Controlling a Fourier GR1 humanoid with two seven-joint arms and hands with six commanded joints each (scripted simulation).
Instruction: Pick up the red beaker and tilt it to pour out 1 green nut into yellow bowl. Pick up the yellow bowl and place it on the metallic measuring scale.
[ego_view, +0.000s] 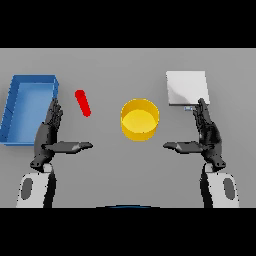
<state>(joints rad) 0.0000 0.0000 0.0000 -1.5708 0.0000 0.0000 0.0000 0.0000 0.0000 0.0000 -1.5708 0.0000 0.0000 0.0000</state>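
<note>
**Both hands idle, beaker not yet picked up**

While neither hand has touched anything, the job sits at its very first step: getting hold of the red beaker (83, 103). It lies on the grey table (110, 165) as a slim red shape, slanted, between the blue tray (11, 107) on the left and the yellow bowl (140, 119) near the middle. Whether it stands or lies on its side I cannot tell from this high view, and no green nut shows anywhere.

The left hand (48, 134) hovers near the table's front edge, fingers straight and thumb stuck out toward the centre, holding nothing. It sits just beside the tray and near the beaker, a little in front of it. The right hand (207, 132) mirrors it on the other side, fingers likewise straight and empty, with its fingertips close to the front edge of the metal scale (187, 87), which lies behind and to the right of the bowl.

By my reckoning the left hand is the better placed for the beaker. The next move calls for it to go forward and slightly inward, then curl around the red body firmly enough to lift it. After that comes carrying it over the bowl and tipping gently, so only one nut drops out.
</note>
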